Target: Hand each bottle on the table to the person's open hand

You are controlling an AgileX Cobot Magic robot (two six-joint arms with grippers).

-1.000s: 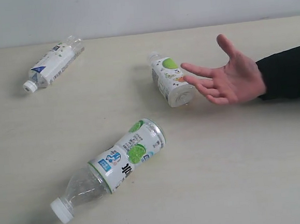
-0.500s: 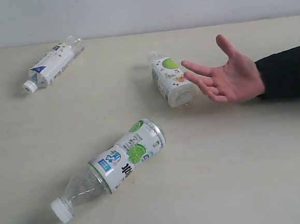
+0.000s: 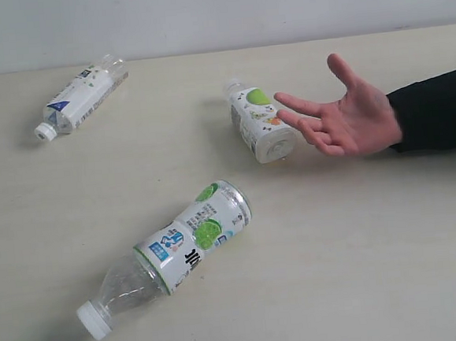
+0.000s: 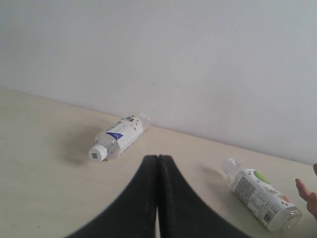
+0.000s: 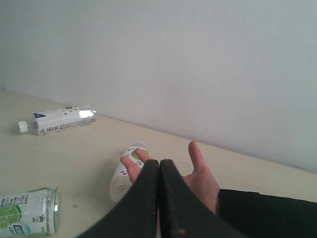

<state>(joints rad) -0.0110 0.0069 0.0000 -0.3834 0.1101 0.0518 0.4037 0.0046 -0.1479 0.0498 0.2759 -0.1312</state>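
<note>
Three bottles are seen lying on their sides on the table. The small white bottle with green fruit print lies near the middle, its base just beside the fingertips of the person's open hand; whether they touch cannot be told. The hand is held with fingers spread, on an arm in a black sleeve entering from the right. The lime-print bottle lies at the near side, white cap toward the near left, well apart from the others. The white-blue label bottle lies at the far left, close to the wall.

The tabletop is pale beige with faint grain and is bounded at the back by a plain light grey wall.

The jaws of the left gripper are pressed together with nothing between them; those of the right gripper are likewise closed and empty.
</note>
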